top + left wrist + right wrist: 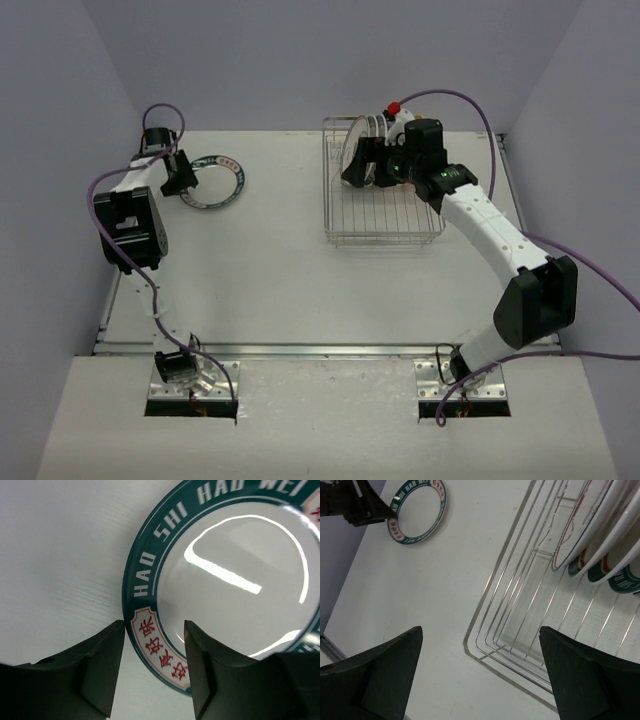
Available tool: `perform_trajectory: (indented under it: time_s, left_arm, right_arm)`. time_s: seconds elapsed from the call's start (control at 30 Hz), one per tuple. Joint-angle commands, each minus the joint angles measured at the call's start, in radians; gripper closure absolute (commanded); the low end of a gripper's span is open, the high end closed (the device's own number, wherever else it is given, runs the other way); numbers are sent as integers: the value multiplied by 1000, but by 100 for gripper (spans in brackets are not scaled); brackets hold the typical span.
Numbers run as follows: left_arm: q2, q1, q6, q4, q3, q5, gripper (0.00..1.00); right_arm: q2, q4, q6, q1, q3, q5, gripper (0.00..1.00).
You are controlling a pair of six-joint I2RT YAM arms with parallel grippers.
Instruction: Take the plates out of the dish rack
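Observation:
One white plate with a teal lettered rim (215, 180) lies flat on the table at the far left. It fills the left wrist view (235, 580). My left gripper (183, 183) is open, and its fingers (154, 622) stand either side of the plate's near rim. Several patterned plates (365, 150) stand upright at the far end of the silver wire dish rack (385, 240). My right gripper (358, 165) hangs wide open and empty over the rack's left side, beside those plates. In the right wrist view, the gripper (480, 629) is above the rack's corner (520, 605), with the standing plates (590, 530) at upper right.
The lying plate (417, 512) and the left gripper (350, 505) show at the top left of the right wrist view. Purple-grey walls close in the table at the back and both sides. A small red cap (394, 107) sits on my right wrist.

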Motion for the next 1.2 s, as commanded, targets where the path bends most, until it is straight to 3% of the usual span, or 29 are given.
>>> perform_trajectory:
  time_s: [0.0, 0.13, 0.23, 0.33, 0.67, 0.93, 1.17]
  left_arm:
    - [-201, -26, 60, -50, 165, 42, 51]
    - [-364, -60, 113, -57, 119, 34, 49]
    - [-514, -92, 130, 15, -11, 15, 46]
    - [-635, -126, 132, 68, -135, -10, 42]
    - [-828, -190, 114, 104, -357, -48, 25]
    - [-864, -194, 108, 106, -396, -61, 24]
    - [-867, -194, 106, 108, -406, -66, 24]
  right_arm:
    - [-5, -5, -57, -2, 89, 234, 2]
    - [64, -37, -104, -2, 160, 415, 12]
    - [166, -113, -102, -1, 278, 519, 31]
    - [253, -144, -88, 7, 369, 607, 41]
    - [412, -49, -152, 115, 499, 843, 46]
    - [518, -40, -167, 131, 576, 904, 53]
    - [575, -44, -156, 131, 620, 921, 53]
